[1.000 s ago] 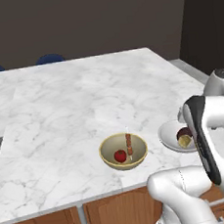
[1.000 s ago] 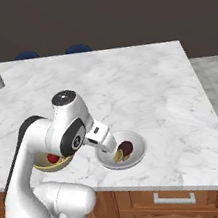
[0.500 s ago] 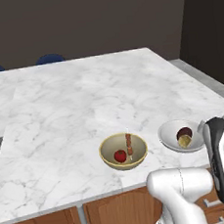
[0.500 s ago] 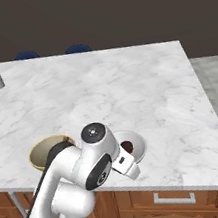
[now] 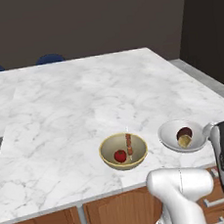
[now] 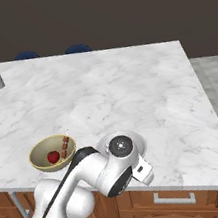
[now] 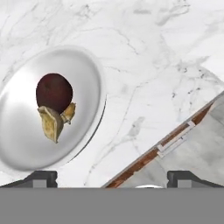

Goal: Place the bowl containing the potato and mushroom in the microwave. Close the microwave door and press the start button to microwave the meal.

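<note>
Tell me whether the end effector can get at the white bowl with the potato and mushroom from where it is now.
Probably yes. The end effector is open beside the bowl, and nothing lies between them. The potato and mushroom sit inside, leaving the rim bare. The tan bowl stands apart.

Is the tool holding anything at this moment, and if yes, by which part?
Nothing is held. The tool is open above the counter edge, and the bowl with the potato and mushroom lies free on the counter.
</note>
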